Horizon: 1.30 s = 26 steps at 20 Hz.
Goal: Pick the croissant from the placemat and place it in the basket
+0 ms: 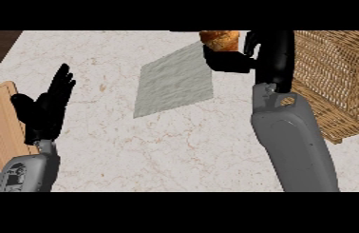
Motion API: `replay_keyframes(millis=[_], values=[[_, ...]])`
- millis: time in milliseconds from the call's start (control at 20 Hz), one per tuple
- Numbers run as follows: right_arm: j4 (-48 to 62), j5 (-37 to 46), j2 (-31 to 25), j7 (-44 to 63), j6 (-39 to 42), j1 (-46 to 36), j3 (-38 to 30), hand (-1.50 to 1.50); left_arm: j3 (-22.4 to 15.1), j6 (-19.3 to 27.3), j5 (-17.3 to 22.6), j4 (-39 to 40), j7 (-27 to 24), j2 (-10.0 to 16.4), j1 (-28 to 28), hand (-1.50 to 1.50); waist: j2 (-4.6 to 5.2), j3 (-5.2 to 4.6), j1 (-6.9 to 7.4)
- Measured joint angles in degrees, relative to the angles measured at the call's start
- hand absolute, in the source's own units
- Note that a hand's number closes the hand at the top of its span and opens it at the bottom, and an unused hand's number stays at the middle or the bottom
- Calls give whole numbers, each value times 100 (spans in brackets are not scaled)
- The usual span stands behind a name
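The golden-brown croissant (220, 39) is lifted at the top of the head view, above the far right corner of the grey placemat (173, 81). My right hand (242, 58) is shut on it, fingers and thumb curled round its lower part, which they hide. The wicker basket (335, 80) stands just right of that hand, at the right edge. My left hand (45, 108) rests open at the left, fingers up, holding nothing.
A wooden board (10, 127) lies at the left edge beside my left hand. The marble counter (175, 151) stretches between the two forearms. A dark strip shows at the top left corner beyond the counter.
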Motion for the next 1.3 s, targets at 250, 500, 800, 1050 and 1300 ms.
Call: replay_keyframes(millis=[250,500,800,1050,1300], values=[[863,-32,-395,-17,196,-786,-621,150,-47,30,-37,-52,62,-38,-61,0,9,1,27],[1794,-11,-725,-293,370,-1296,-904,150,-23,12,-26,-5,10,-37,-78,0,15,1,44],[2862,-120,-1098,-871,489,-1500,-1243,150,-14,-18,-24,-61,17,-20,-30,0,21,3,57],[3805,-173,-1321,-1281,386,-1675,-1542,150,-56,-10,-58,-176,70,-45,37,0,27,4,72],[4569,-290,-1582,-1827,353,-1731,-1802,150,12,-102,6,-127,13,15,29,0,31,5,74]])
